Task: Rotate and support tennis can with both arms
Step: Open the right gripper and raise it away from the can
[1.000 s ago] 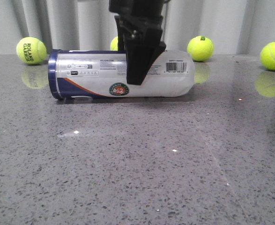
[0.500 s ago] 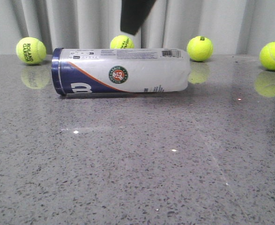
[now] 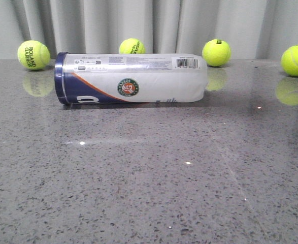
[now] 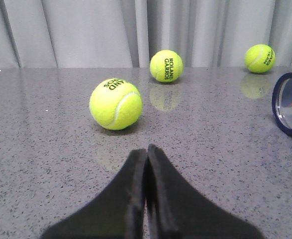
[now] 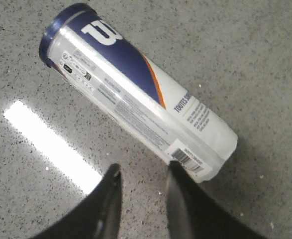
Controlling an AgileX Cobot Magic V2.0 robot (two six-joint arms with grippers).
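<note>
Two black wedge-fingered pincers were in play, neither touching anything; the left pincer [image 4: 146, 154] had its fingers pressed together with nothing between them, low over the speckled grey stone tabletop [image 3: 154, 183] and pointed past a yellow-green tennis ball [image 4: 115, 103] that lay just ahead of it; the right pincer [image 5: 142, 172] hung above the tabletop with its fingers apart and empty, the barcode end of the can just beyond their tips. Outward from there, the clear plastic tennis can with white label, navy-blue end band and orange stripe [image 3: 131, 79] lay on its side near the back of the tabletop, blue band toward the robot's left, round logo facing the front camera, free of both arms. By my judgement the can had been turned and let go, with the handling over and both arms withdrawn; the next move called for the right pincer to go on up and away from the can, closing empty, and for the left pincer to stay clear of the blue-banded end [image 4: 290, 103], which showed at the edge of its view. Counted: one can; four tennis balls in the front view, ranged along the back by the pale curtain [image 3: 154, 25]; the ball nearest the left pincer did not show there, probably making five.
</note>
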